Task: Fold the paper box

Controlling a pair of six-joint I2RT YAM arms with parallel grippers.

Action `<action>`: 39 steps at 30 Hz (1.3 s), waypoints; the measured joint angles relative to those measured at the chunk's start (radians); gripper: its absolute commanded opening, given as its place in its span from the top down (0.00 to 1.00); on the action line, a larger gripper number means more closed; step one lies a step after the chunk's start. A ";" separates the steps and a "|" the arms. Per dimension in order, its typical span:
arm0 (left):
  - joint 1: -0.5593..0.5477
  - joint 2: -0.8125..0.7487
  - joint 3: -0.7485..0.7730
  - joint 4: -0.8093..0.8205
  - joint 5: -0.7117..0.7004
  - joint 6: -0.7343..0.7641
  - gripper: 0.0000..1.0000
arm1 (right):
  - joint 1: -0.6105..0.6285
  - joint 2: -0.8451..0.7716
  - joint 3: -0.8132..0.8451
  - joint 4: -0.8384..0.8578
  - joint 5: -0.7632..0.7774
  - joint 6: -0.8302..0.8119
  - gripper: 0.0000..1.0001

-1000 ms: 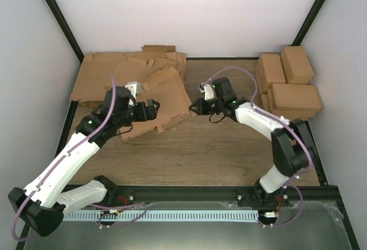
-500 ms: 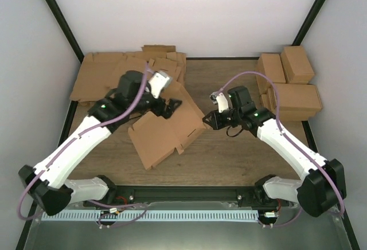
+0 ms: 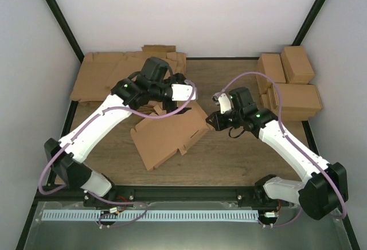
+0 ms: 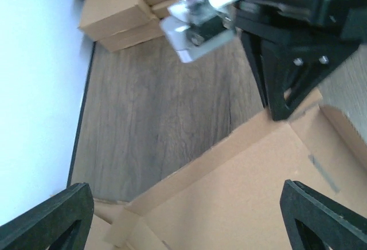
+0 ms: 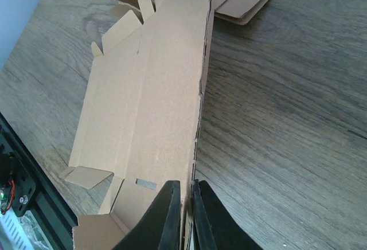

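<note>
Now that the left tool (image 4: 183,224) has swung across above the paper box (image 3: 166,136) and hangs spread wide (touching nothing, we judge), only the right tool (image 5: 184,204) stays clenched on its right edge. We find the box mid-desk (image 3: 246,155), still unfolded and ready for creasing.

There are two grippers, the left gripper (image 4: 186,201) and the right gripper (image 5: 184,190), one unfolded paper box (image 3: 166,135), one heap of flat cardboard sheets (image 3: 106,75), and at least three closed cardboard boxes (image 3: 295,100).
</note>
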 measured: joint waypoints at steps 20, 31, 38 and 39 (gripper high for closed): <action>0.042 0.386 0.233 -0.243 0.097 0.410 0.31 | 0.000 -0.036 0.016 0.023 -0.028 -0.029 0.91; 0.040 0.386 0.229 -0.214 0.031 0.435 0.62 | 0.000 -0.015 0.038 0.025 -0.030 -0.043 0.91; 0.006 0.383 0.195 -0.203 -0.050 0.450 0.86 | 0.000 -0.010 0.045 0.029 -0.029 -0.043 0.90; -0.002 0.380 0.187 -0.201 -0.066 0.449 0.91 | 0.000 -0.009 0.047 0.029 -0.029 -0.043 0.88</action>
